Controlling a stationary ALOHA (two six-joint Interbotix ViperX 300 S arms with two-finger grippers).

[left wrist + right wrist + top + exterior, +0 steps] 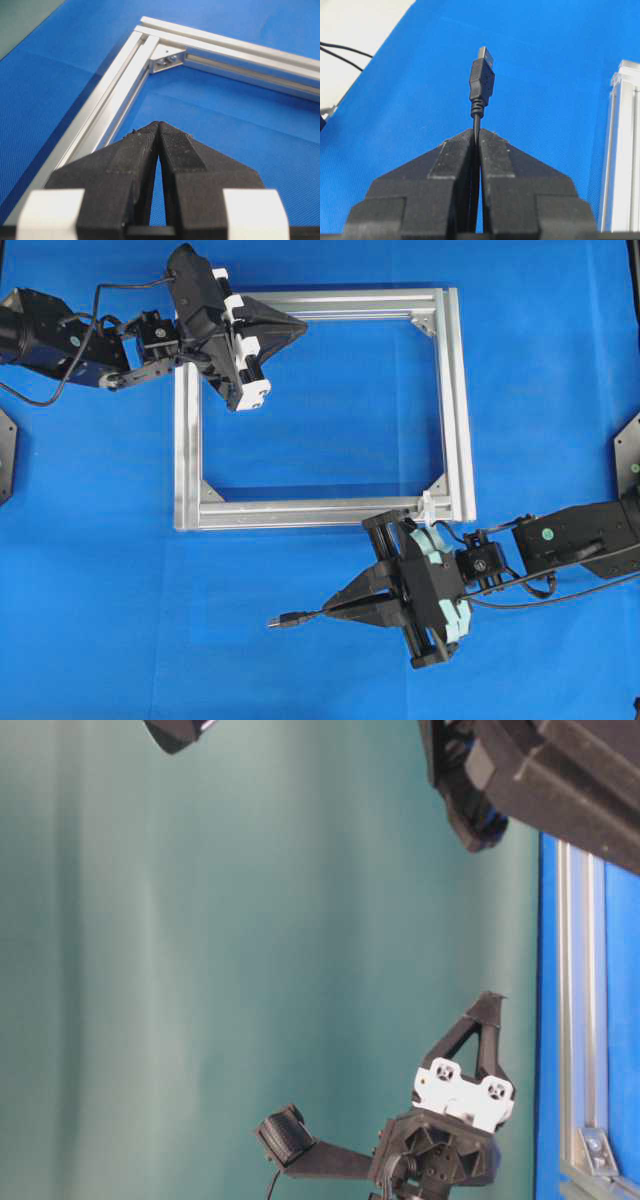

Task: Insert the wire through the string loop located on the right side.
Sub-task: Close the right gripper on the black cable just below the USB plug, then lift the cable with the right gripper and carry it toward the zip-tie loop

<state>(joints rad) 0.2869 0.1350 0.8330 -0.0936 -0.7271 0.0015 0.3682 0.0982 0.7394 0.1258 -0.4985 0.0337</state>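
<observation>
**Wire Clamped in Right Gripper, Outside the Frame**

The wire (481, 82) is pinched between the pressed-together jaws of the right gripper (335, 609). In the right wrist view, the cable is seen rising from between the fingertips (455, 150), with the dark plug and its metallic tip projecting beyond them toward 12 o'clock. In the overhead view, the plug (281, 620) is seen pointing toward 9 o'clock, over the blue table cover (100, 620), outside the aluminium frame (455, 400) and just past its lower rail.

The string loop (427, 506) is seen as a small whitish tag at the frame's lower right corner, at about 1 o'clock from the right gripper's fingertips and apart from the plug. The wire is not passed through it.

The left gripper (298, 328) is held over the frame's upper rail near the upper left corner. Its jaws are pressed together with nothing between them, as shown in the left wrist view (159, 126), where a corner bracket (166, 57) is visible at 12 o'clock beyond the fingertips.
</observation>
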